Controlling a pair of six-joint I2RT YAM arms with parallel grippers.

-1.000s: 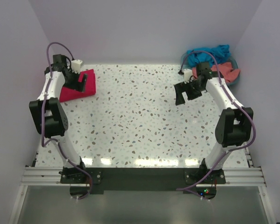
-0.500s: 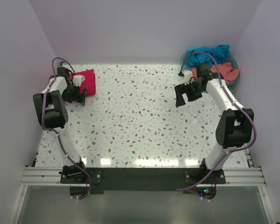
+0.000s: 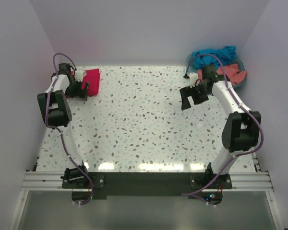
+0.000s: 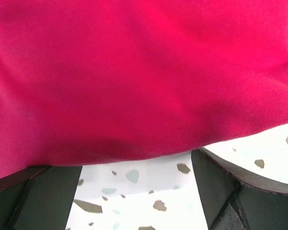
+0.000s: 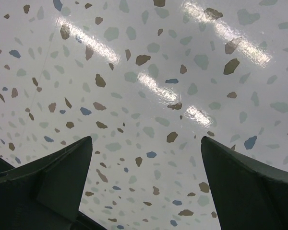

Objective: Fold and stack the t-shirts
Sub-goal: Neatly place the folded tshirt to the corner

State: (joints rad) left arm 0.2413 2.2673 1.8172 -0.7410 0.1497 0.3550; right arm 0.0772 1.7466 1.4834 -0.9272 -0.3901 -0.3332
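Observation:
The folded crimson-pink t-shirt (image 3: 91,78) lies at the far left corner of the table. It fills the upper part of the left wrist view (image 4: 134,72). My left gripper (image 3: 81,89) is open at the shirt's near edge. Its two fingers stand wide apart with bare table between them, and the cloth's edge covers their tips (image 4: 134,165). My right gripper (image 3: 188,98) is open and empty above the table at the right (image 5: 146,141). The teal-blue t-shirt (image 3: 212,54) and the salmon-coral t-shirt (image 3: 233,73) lie crumpled in the basket.
The teal plastic basket (image 3: 241,80) stands at the far right corner, just behind my right arm. The speckled table (image 3: 144,124) is walled on the left, the back and the right.
My left arm has come down to the table at the far left corner. The crimson-pink shirt has shifted only slightly. My right arm has barely moved.

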